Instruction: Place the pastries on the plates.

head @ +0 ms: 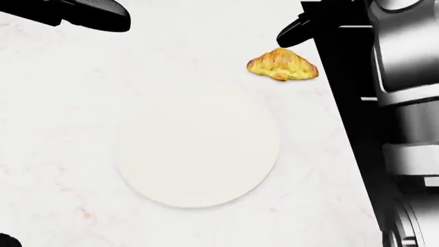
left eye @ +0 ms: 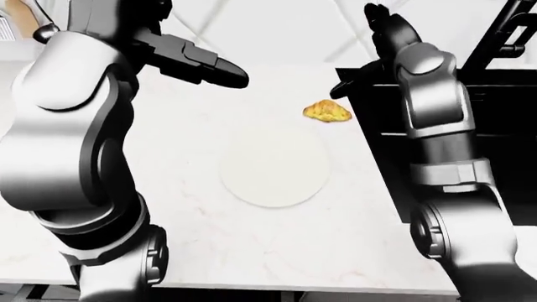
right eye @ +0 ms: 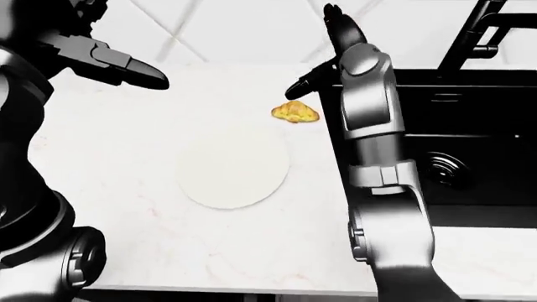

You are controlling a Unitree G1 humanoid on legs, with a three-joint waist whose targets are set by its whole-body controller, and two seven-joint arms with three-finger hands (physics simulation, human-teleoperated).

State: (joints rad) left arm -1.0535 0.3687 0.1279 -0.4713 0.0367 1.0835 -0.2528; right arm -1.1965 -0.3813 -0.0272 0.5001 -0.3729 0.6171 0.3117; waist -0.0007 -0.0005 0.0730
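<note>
Above the white marble tabletop (head: 62,128) our right hand (right eye: 323,60) is raised near the top of the right-eye view, with its dark fingers (right eye: 304,85) spread apart and holding nothing. One finger reaches down and to the left, and its tip hangs just above and to the right of the croissant (head: 282,65), close to it but, as far as we can tell, not touching it. Our left hand (left eye: 197,63) hangs over the upper left part of the tabletop, well away from the pastry; its fingers point toward the middle of the scene, and they too stand apart and empty.

We see one golden croissant lying flat on the bare tabletop, near the edge where the white surface meets a black sink (right eye: 470,145). Just below and to the left of it in the head view lies a round white plate (head: 197,146), flat, with nothing on it. A narrow strip of tabletop separates the pastry from the plate's rim.

We judge that the task has hardly begun: no pastry is on a plate, none is grasped, and only this one pastry and one plate are in view. What seems left is to close the right hand on the croissant, lift it, and set it on the plate beside it
</note>
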